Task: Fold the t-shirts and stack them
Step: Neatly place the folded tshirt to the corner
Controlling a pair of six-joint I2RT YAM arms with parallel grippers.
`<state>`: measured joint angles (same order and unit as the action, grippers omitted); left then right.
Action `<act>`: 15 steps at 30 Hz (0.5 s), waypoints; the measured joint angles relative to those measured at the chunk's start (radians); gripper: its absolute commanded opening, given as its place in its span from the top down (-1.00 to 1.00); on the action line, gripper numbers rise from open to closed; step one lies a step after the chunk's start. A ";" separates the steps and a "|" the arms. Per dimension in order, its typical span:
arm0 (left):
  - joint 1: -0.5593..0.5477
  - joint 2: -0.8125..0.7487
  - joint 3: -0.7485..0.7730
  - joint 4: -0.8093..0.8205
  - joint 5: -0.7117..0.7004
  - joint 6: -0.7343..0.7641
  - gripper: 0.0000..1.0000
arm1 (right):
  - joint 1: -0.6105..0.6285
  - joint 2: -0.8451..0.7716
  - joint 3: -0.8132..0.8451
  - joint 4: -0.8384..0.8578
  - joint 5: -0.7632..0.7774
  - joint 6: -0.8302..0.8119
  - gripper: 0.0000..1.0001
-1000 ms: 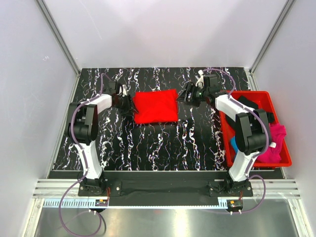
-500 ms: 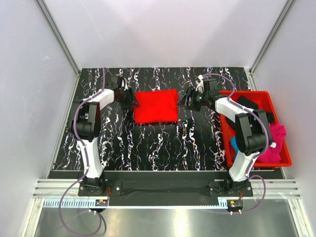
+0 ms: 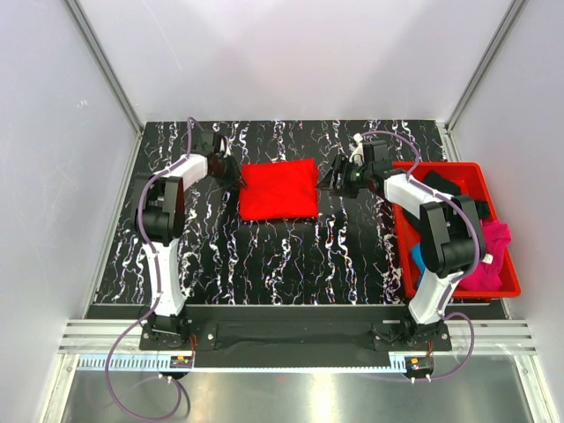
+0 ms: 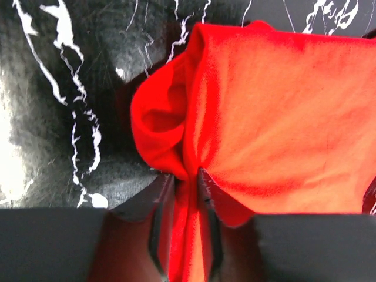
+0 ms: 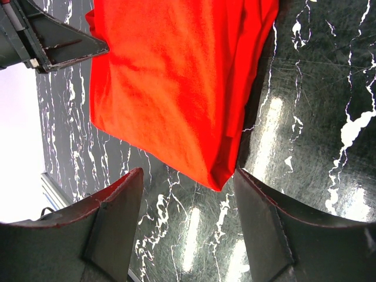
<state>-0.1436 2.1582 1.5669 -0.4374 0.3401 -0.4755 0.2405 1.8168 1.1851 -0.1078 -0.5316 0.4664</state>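
Note:
A folded bright red t-shirt (image 3: 278,189) lies on the black marbled table (image 3: 264,256), toward the back middle. My left gripper (image 3: 231,169) sits at its back left corner, shut on a pinched ridge of the red cloth (image 4: 187,176); the rest of the t-shirt (image 4: 276,117) spreads out beyond the fingers. My right gripper (image 3: 331,175) hovers open just off the t-shirt's right edge; a corner of the t-shirt (image 5: 220,176) hangs near its gap without touching the fingers (image 5: 267,229). More t-shirts, black (image 3: 441,187), pink (image 3: 493,247) and blue (image 3: 414,257), lie in the bin.
A rigid red plastic bin (image 3: 504,284) stands at the right edge of the table, beside the right arm. White walls and metal frame posts enclose the table on three sides. The left arm's finger (image 5: 53,44) shows at the top left of the right wrist view.
My left gripper slid toward the back along the t-shirt's left edge and closed on its corner. The right gripper shifted slightly and stayed open.

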 measured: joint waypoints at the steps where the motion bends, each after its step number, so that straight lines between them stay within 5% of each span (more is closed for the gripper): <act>1: 0.000 0.005 0.009 -0.007 0.000 0.003 0.64 | 0.000 0.000 0.000 0.002 0.000 0.000 -0.40; 6: 0.012 0.049 0.097 -0.056 0.002 0.022 0.98 | 0.000 0.000 0.000 0.008 0.000 0.000 -0.40; 15: 0.173 0.161 0.345 -0.174 -0.008 0.102 1.00 | 0.000 0.000 0.000 0.006 0.000 -0.002 -0.40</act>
<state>0.0296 2.3192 1.9121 -0.6109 0.3317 -0.3737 0.2409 1.8168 1.1854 -0.1020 -0.5312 0.4648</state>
